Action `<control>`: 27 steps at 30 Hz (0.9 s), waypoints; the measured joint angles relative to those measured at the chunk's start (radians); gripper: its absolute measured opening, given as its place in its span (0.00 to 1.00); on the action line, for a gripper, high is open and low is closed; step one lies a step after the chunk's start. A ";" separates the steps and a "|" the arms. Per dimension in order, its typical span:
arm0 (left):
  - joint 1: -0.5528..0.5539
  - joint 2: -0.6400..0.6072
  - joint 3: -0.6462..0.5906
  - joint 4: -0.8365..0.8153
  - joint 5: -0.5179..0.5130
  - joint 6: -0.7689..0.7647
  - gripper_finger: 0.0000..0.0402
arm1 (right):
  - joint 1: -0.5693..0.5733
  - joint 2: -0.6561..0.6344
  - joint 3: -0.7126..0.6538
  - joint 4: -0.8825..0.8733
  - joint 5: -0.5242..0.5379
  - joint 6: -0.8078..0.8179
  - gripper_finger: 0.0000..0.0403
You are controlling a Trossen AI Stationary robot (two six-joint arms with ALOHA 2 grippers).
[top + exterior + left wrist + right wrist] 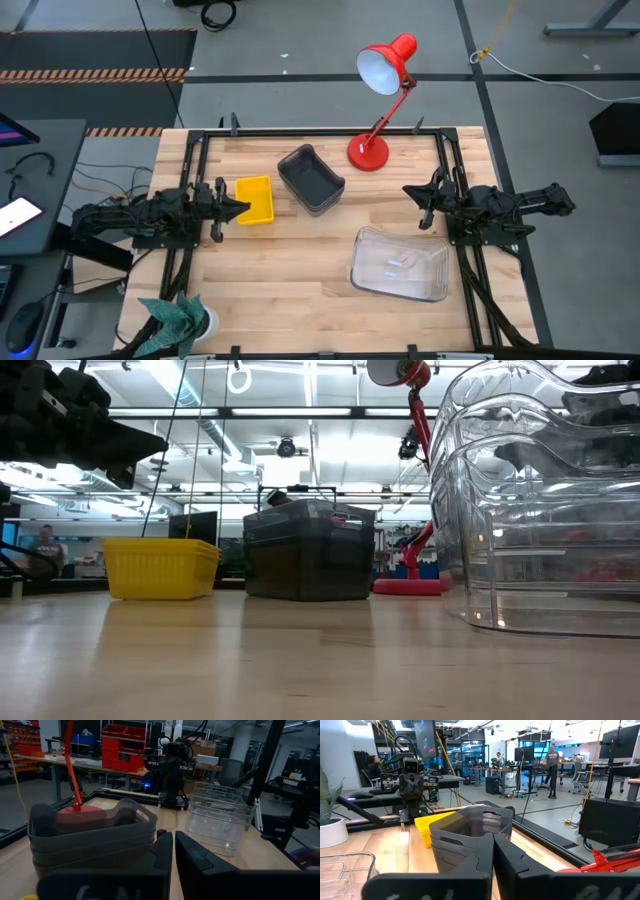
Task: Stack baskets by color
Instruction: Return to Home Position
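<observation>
A yellow basket (254,200) rests on its base left of the table's middle. Beside it stands a nested stack of dark grey baskets (311,180), also seen in the left wrist view (90,837). A nested stack of clear baskets (400,264) stands toward the near right. My left gripper (238,207) hangs level at the left edge, shut and empty, its tip above the yellow basket's left rim. My right gripper (412,192) hangs level at the right edge, shut and empty, well clear of the baskets.
A red desk lamp (370,150) stands on its round base at the far edge, just to the right of the grey stack. A potted plant (180,318) sits at the near left corner. Bare wood (290,270) lies between the stacks and the near edge.
</observation>
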 joint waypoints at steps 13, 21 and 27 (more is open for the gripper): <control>0.000 0.000 0.000 0.001 0.000 0.000 0.05 | 0.000 0.000 0.000 0.000 0.000 0.000 0.04; 0.000 0.000 0.000 0.001 0.000 0.000 0.07 | 0.000 0.000 0.000 0.000 0.000 0.000 0.03; 0.000 0.000 0.000 0.001 0.000 0.000 0.05 | 0.000 0.000 0.000 0.000 0.000 0.000 0.03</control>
